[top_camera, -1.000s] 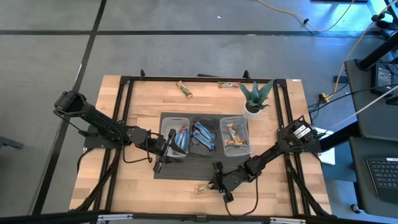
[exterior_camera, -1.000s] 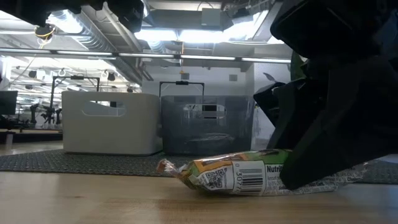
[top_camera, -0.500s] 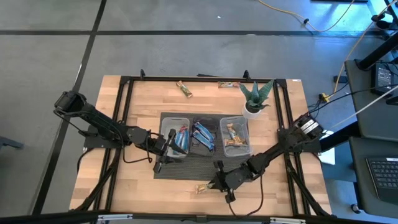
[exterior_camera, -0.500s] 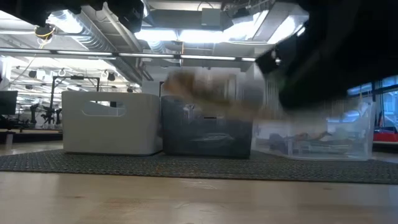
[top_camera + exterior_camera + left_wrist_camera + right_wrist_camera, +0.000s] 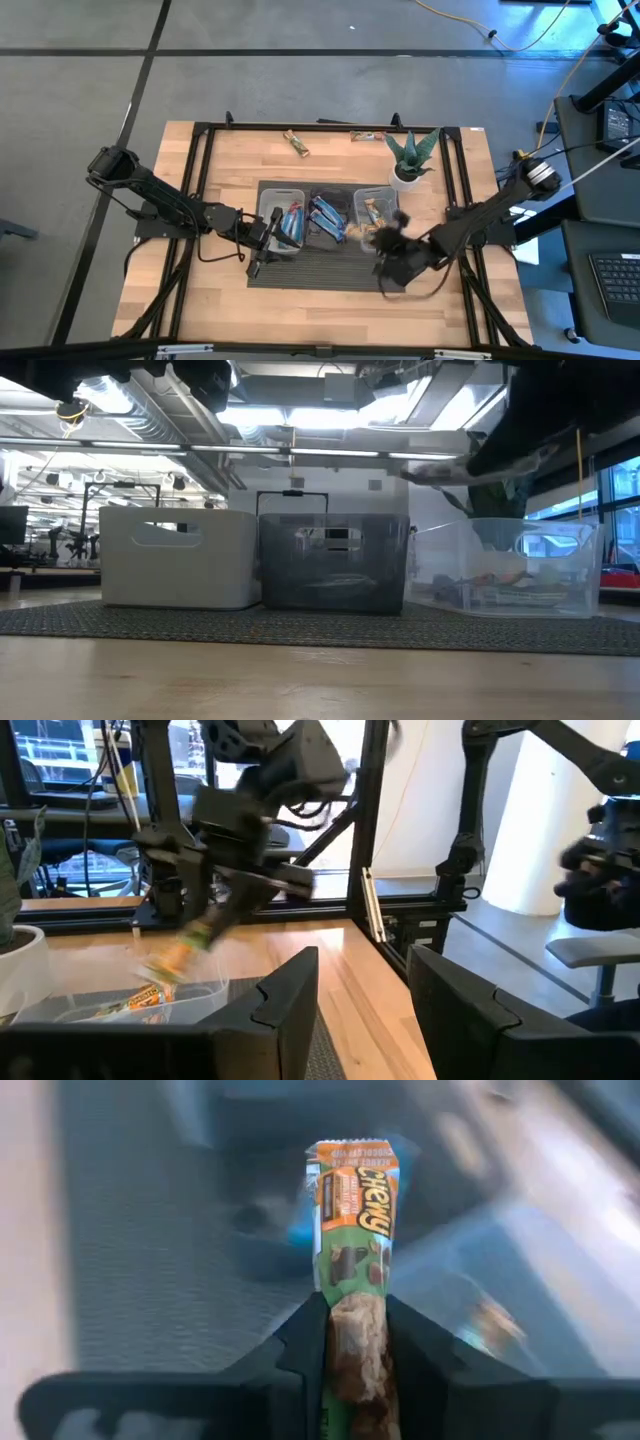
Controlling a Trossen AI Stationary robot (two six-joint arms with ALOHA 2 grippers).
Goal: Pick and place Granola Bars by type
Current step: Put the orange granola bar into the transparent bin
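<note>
My right gripper (image 5: pixel 385 245) is shut on a tan and green granola bar (image 5: pixel 352 1220) with orange print. It hovers above the mat, at the near side of the right clear bin (image 5: pixel 380 220). The left wrist view shows that gripper (image 5: pixel 215 870) in the air with the bar (image 5: pixel 178 955) hanging over the clear bin (image 5: pixel 120 1005). My left gripper (image 5: pixel 262 245) waits open at the near side of the left bin (image 5: pixel 282 222). Blue bars (image 5: pixel 327 218) lie in the middle bin, and tan bars (image 5: pixel 378 222) in the right one. Two more bars (image 5: pixel 296 144) (image 5: pixel 367 136) lie on the table's far part. My right gripper pinches the tan and green bar between its two fingers (image 5: pixel 300 1340) at one end (image 5: pixel 355 1330). The fingers lie along the bar. The bar is lifted clear, and its free printed end (image 5: pixel 352 1170) sticks out past the fingertips, slanting downward over the bin.
A spiky green plant in a white pot (image 5: pixel 411 160) stands just beyond the right bin. The three bins sit side by side on a dark mat (image 5: pixel 300 268). A black frame (image 5: pixel 205 150) borders the wooden table. Bare wood (image 5: pixel 300 680) lies near the table's near edge.
My right gripper has lifted the tan and green bar off the wood near the table's near edge. It has carried the bar up and toward the far right, to the near side of the right bin. The bar now hangs in the air.
</note>
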